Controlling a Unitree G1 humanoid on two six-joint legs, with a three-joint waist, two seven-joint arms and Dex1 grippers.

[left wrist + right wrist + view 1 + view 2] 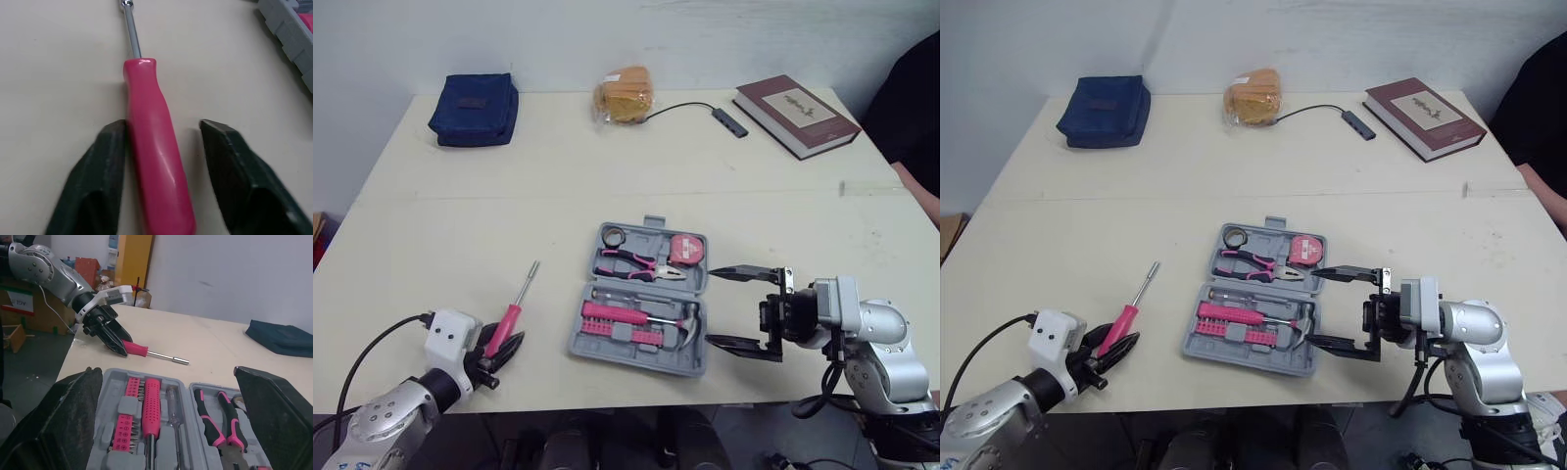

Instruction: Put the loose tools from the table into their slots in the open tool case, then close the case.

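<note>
The open left end effector (509, 348) straddles the pink screwdriver (514, 311), seemingly to grasp it; the right end effector (713, 306) gapes empty beside the tool case (636, 359).

The screwdriver (514, 311), with pink handle and bare metal shaft, lies flat between my left fingers (93, 186), tip pointing away from me, left of the grey tool case (641, 299), which lies open.
</note>
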